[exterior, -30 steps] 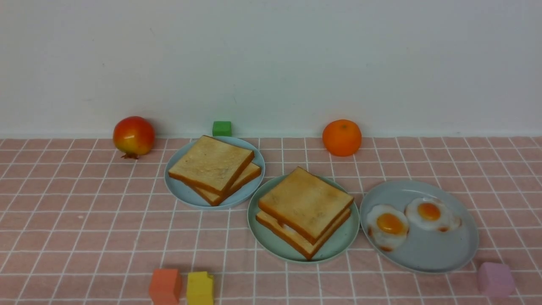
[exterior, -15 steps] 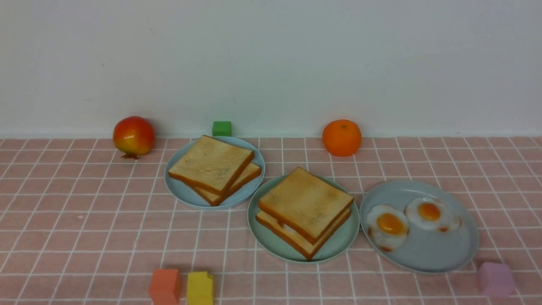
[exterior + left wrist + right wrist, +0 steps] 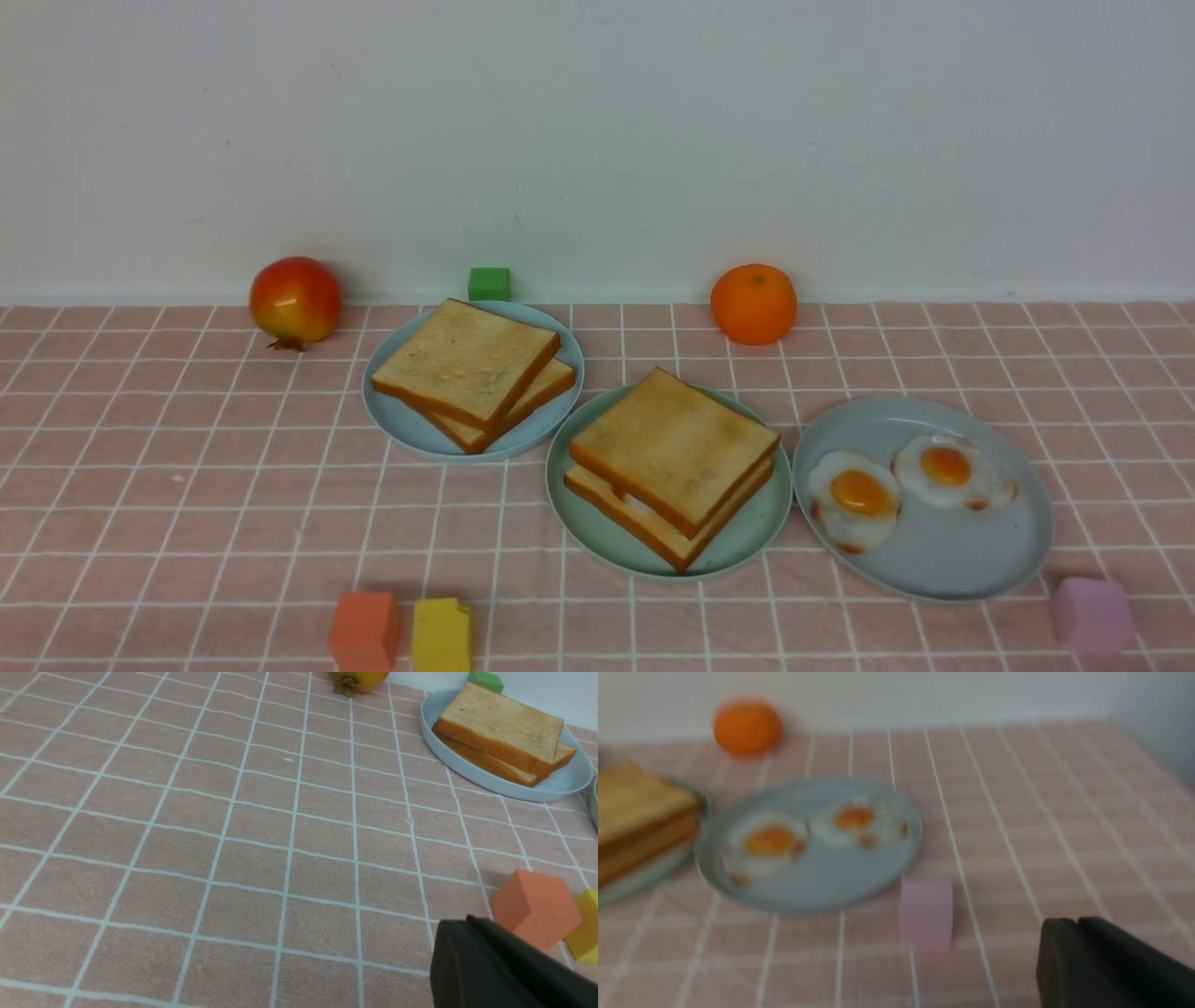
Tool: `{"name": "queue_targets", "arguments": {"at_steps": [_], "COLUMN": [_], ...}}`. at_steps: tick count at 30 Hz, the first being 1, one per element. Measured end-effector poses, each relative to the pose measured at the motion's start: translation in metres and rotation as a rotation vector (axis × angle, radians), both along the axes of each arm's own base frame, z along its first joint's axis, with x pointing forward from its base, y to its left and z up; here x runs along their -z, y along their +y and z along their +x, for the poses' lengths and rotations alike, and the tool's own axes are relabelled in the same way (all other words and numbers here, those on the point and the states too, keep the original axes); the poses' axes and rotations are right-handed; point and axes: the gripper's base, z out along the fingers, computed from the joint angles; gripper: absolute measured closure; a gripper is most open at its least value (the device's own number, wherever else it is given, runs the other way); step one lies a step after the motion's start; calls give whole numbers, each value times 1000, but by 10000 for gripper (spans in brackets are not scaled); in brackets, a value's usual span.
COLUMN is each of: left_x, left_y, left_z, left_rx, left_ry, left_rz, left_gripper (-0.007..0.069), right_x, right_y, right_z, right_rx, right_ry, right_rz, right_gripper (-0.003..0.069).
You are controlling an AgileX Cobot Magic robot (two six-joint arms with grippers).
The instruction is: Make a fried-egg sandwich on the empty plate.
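The fried-egg sandwich [image 3: 674, 467] sits on the mint-green plate [image 3: 597, 534] at the centre of the pink checked cloth [image 3: 187, 485], a sliver of egg white showing between its two toast slices — placed as it was a second ago. Just right of it, nearly touching, the grey-blue plate [image 3: 934, 560] with two fried eggs [image 3: 854, 499] has not moved; the lilac block [image 3: 1090, 616] beside its near-right rim likewise. Far-left, the pale blue plate [image 3: 411, 425] holds a stack of plain toast [image 3: 467, 369]. Neither arm appears in the front view; each wrist view shows only one dark finger [image 3: 504, 970] at its corner, so I cannot tell either gripper's opening.
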Motion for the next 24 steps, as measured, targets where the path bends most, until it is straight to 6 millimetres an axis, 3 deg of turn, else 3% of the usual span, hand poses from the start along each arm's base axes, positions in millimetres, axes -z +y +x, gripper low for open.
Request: {"name": "queue_targets", "arguments": {"at_steps": [2, 24], "left_x": [0, 0], "left_y": [0, 0], "left_z": [0, 0], "left_rx": [0, -1], "left_ry": [0, 0], "left_rz": [1, -1], "left_gripper": [593, 588], "right_x": [10, 10], "right_y": [0, 0], "right_z": [0, 0], "right_rx": [5, 5], "right_ry": [32, 31], "right_rz": [0, -1], "right_gripper": [580, 557]}}
